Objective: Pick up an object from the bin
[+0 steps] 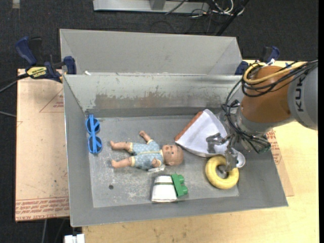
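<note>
Toys and odd bits are lying loose on the floor of the grey metal bin (152, 92). I am reaching in from the right, and my arm (266, 100), with its orange cover and black cables, is hanging over the bin's right end.

My tool (232, 161) is sitting low over the right front part of the floor, directly above a yellow ring (221, 178). Its tip is crossing the ring's far rim and hole. I am not able to tell whether the tool is released or clenched, nor whether it is gripping the ring.

The ring is lying flat, near the right wall and toward the front. Just behind it, a white folded sheet with an orange edge (200, 130) is lying on the floor, its near corner running under the body of my tool.

A baby doll in a pale blue outfit (147, 156) is lying on its back in the middle of the floor, head toward the ring and legs toward the left, apart from the ring. A white block (163, 190) with a green piece (179, 185) touching its right side is sitting by the front wall, just in front of the doll's head. Blue sunglasses (92, 134) are lying by the left wall, well apart from my tool.
</note>
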You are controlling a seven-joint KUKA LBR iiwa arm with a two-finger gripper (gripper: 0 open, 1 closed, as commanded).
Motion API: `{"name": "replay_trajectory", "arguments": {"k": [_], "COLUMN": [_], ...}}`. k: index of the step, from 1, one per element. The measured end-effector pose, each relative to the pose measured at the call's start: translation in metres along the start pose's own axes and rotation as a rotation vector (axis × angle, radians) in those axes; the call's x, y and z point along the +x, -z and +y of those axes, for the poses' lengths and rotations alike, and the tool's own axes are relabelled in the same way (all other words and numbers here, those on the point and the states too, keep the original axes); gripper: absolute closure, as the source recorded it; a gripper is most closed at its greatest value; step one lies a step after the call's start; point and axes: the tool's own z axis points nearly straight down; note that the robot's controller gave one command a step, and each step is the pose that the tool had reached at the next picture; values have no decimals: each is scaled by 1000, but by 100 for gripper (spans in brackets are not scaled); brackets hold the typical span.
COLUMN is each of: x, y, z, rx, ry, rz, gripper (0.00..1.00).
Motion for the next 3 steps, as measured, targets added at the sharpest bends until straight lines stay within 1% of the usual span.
{"name": "replay_trajectory", "arguments": {"k": [1,2,3], "x": [-3,-3,-3], "y": [109,109,150], "z": [1,1,1], "rx": [1,1,-4], "ry": [11,11,4], "rz": [-3,-4,2], "gripper": [100,100,100]}}
